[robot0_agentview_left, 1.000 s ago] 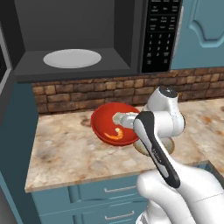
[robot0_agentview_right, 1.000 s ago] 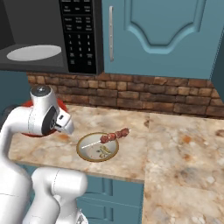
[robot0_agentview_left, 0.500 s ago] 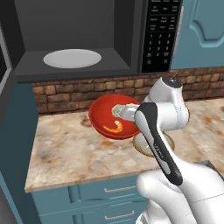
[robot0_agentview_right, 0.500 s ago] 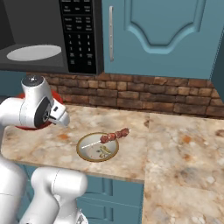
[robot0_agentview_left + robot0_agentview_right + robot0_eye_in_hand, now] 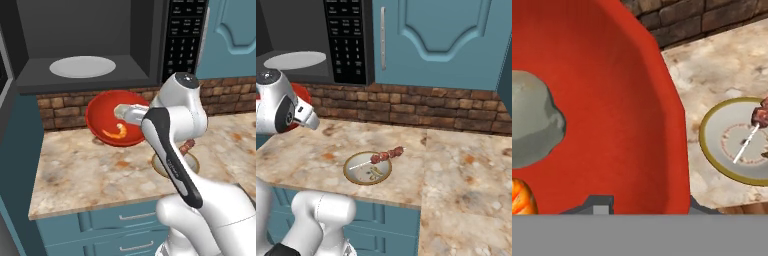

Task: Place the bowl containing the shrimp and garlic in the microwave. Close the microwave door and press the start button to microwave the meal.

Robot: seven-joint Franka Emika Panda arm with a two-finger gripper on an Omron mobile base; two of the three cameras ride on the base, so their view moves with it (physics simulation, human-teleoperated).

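My claw (image 5: 641, 202) clamped on bowl (image 5: 116, 119) rim, bowl lifted above table (image 5: 100, 175), tilted. Microwave (image 5: 85, 45) cavity open, up and left of bowl; I judge raise needed.

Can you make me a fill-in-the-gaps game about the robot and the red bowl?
1. The gripper is lifting the red ___ off the counter.
2. The orange shrimp lies ___ the bowl.
3. The microwave door is ___.
4. The skewer rests on a tan ___.

Missing words: bowl; inside; open; plate
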